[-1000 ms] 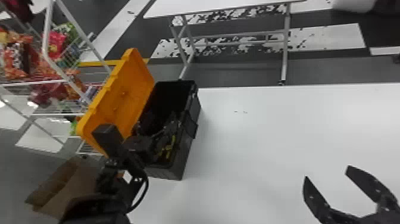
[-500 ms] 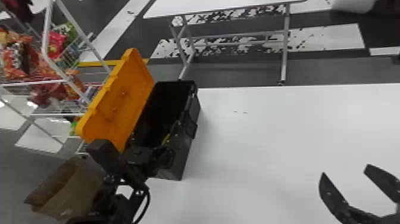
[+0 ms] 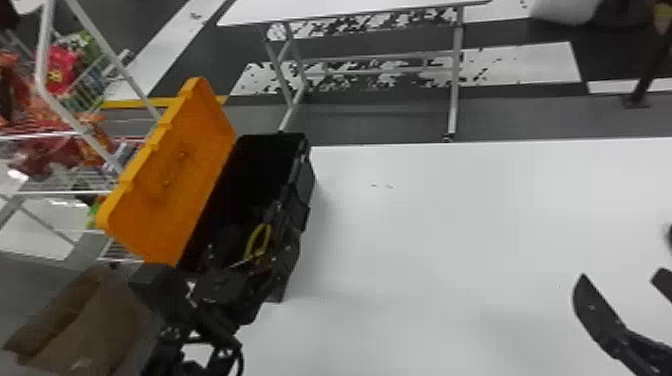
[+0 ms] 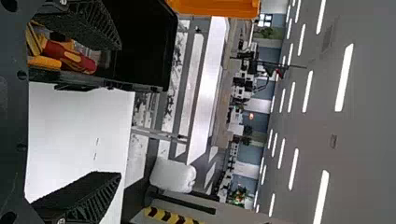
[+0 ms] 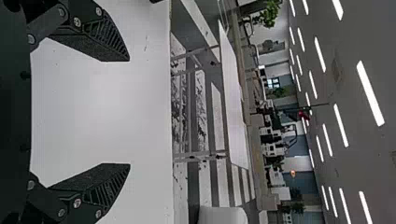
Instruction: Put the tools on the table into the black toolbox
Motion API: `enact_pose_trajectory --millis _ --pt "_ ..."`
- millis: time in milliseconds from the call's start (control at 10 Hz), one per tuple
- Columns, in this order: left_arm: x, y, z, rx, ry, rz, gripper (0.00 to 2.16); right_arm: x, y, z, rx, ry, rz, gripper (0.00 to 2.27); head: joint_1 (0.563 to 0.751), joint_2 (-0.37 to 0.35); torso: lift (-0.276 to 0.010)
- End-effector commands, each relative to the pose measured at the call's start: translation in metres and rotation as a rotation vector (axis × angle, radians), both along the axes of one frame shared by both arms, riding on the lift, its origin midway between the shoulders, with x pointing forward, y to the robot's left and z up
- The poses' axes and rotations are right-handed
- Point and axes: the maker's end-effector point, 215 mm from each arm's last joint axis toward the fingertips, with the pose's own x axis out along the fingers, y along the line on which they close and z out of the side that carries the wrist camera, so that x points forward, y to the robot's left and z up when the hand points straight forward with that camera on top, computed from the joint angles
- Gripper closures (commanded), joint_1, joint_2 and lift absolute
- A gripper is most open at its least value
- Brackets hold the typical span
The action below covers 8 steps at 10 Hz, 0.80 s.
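Observation:
The black toolbox stands at the table's left with its orange lid open. My left gripper is at the box's near end, partly hiding it. A yellow-handled tool lies inside. In the left wrist view my left gripper is open, one finger over the toolbox and the other over the table; red-and-yellow tool handles lie in the box. My right gripper is at the table's right; in the right wrist view that gripper stands open, holding nothing.
The white table extends right of the toolbox. A brown cardboard box is at the lower left, beside a wire rack of colourful packages. A small dark object is cut off at the right edge.
My left gripper has drawn back toward the near end of the toolbox, uncovering more of its inside and the yellow handle. My right gripper has moved right and slightly farther out, staying open.

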Motion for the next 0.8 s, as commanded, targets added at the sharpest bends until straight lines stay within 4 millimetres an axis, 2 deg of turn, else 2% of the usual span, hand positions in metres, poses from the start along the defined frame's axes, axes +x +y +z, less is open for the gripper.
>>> enact_pose_trajectory --millis 0,200,300,600,700 --pt "-0.003 -0.005 0.000 0.018 -0.015 0.006 0.03 0.000 -0.035 -0.001 -0.003 0.001 -0.049 0.23 0.695 0.233 -0.075" --pt "-0.006 -0.020 -0.002 0.040 -0.061 0.019 0.03 0.000 -0.079 -0.001 -0.020 0.004 -0.101 0.23 0.695 0.146 -0.075" --pt "-0.007 -0.029 0.007 0.045 -0.127 0.020 0.03 -0.002 -0.096 -0.003 -0.029 0.014 -0.120 0.23 0.695 0.096 -0.075" --pt "-0.012 -0.041 0.000 0.040 -0.131 0.006 0.03 -0.008 -0.138 -0.009 -0.049 0.056 -0.166 0.23 0.695 -0.039 -0.075" --pt "-0.012 -0.042 -0.002 0.041 -0.126 0.003 0.03 -0.009 -0.150 -0.013 -0.053 0.076 -0.181 0.23 0.695 -0.058 -0.075"
